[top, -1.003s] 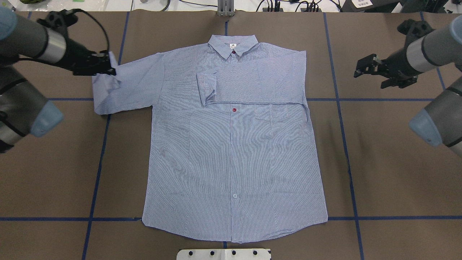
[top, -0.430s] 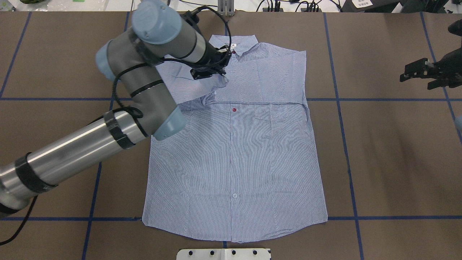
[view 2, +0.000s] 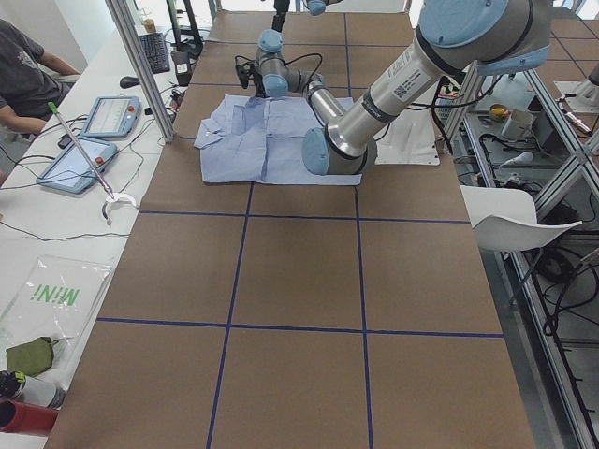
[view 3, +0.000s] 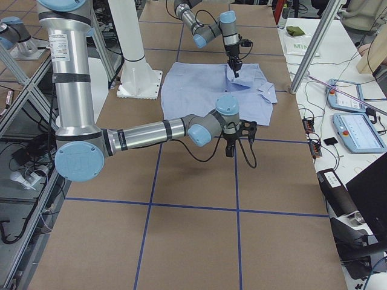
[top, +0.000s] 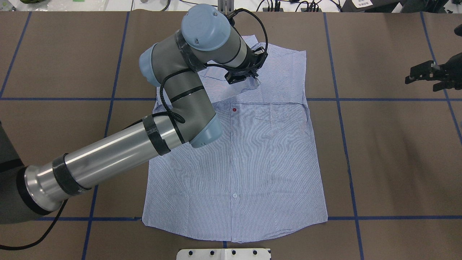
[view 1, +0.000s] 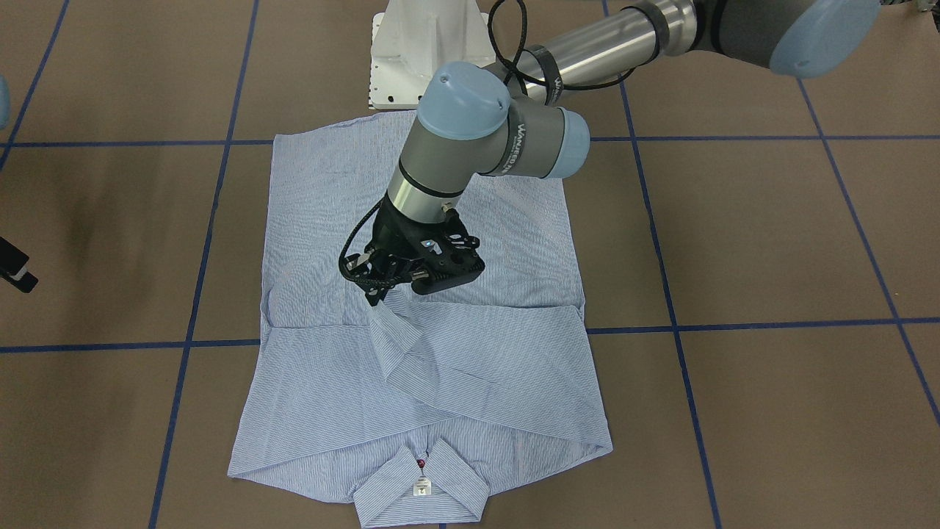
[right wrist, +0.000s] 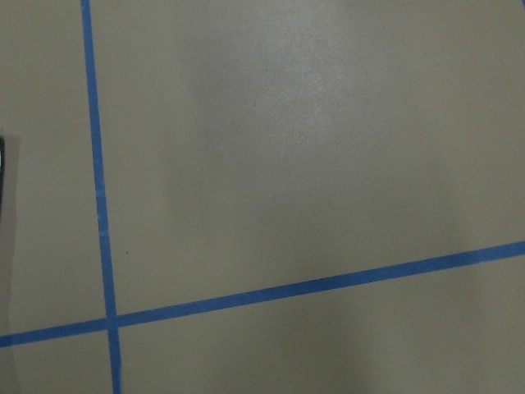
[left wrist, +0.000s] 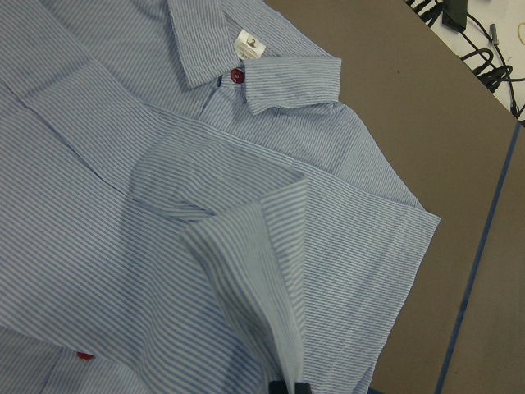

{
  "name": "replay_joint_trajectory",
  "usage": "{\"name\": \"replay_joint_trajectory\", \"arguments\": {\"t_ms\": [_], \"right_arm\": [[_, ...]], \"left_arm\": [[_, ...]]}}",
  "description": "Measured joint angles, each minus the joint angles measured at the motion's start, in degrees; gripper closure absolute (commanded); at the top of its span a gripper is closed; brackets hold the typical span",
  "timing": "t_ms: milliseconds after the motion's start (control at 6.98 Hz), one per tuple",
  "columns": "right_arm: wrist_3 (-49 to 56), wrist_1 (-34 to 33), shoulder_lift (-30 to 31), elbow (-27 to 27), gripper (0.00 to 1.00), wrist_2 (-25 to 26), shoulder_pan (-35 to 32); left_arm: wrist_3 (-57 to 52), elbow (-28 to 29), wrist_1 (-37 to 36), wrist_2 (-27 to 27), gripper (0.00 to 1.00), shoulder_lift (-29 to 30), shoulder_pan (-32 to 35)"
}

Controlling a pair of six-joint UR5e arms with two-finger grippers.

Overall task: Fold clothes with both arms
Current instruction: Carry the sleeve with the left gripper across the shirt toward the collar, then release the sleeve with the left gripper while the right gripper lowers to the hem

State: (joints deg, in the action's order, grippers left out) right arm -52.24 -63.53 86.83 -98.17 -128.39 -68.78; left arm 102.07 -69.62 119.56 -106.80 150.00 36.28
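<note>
The blue-and-white striped shirt (top: 234,162) lies flat, front up, on the brown table, its collar (view 1: 422,477) toward the far edge. One sleeve lies folded across the chest. My left gripper (top: 252,77) is shut on the other sleeve's cuff (left wrist: 262,271), held just above the chest near the collar, with the sleeve draped over the folded one. The same left gripper (view 1: 378,294) shows in the front view. My left arm hides part of the collar from overhead. My right gripper (top: 415,74) hovers open and holds nothing, well off the shirt's side. The right wrist view shows only bare table.
Blue tape lines (top: 339,108) grid the brown table. The white pedestal base (view 1: 418,51) stands at the shirt's hem side. A seated person (view 2: 23,65) and tablets (view 2: 112,114) are at a side bench beyond the collar end, with cables behind.
My left gripper has carried the sleeve cuff from the shirt's outer left side across the chest, past the collar. The right gripper has drawn back toward the table's right edge.
</note>
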Motion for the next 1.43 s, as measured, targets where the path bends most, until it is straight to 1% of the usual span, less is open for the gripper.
{"name": "replay_joint_trajectory", "arguments": {"t_ms": [143,286,430,573,859,1003,1146,1289,1432], "right_arm": [[0.02,0.04,0.21,-0.02,0.0,0.06,-0.03],[0.03,0.06,0.36,-0.04,0.0,0.1,-0.03],[0.03,0.06,0.55,-0.06,0.0,0.1,-0.03],[0.03,0.07,0.84,-0.11,0.0,0.13,-0.07],[-0.61,0.93,1.47,-0.61,0.0,0.09,-0.03],[-1.32,1.38,1.71,-1.41,0.0,-0.45,0.16],[-3.5,1.59,2.13,-3.22,0.0,-1.46,1.16],[-8.01,1.79,2.68,-5.99,0.0,-1.48,3.65],[-14.39,2.07,3.52,-9.55,0.01,0.01,7.68]], "left_arm": [[0.33,0.55,0.09,1.56,1.0,0.54,-1.24],[0.44,1.82,0.26,2.78,0.42,1.51,-2.18],[0.44,3.42,0.64,3.54,0.12,2.57,-2.76],[0.33,4.43,1.1,4.07,0.02,3.38,-3.13],[-0.02,5.29,1.4,5.05,0.01,4.83,-3.58],[-0.1,4.93,1.4,5.16,0.02,5.02,-3.63],[-0.19,3.25,1.28,5.04,0.02,4.21,-3.61],[-0.39,-1.13,1.0,4.82,0.04,1.1,-3.56],[-1.65,-8.12,0.36,4.54,0.05,-4.52,-3.53]]}}
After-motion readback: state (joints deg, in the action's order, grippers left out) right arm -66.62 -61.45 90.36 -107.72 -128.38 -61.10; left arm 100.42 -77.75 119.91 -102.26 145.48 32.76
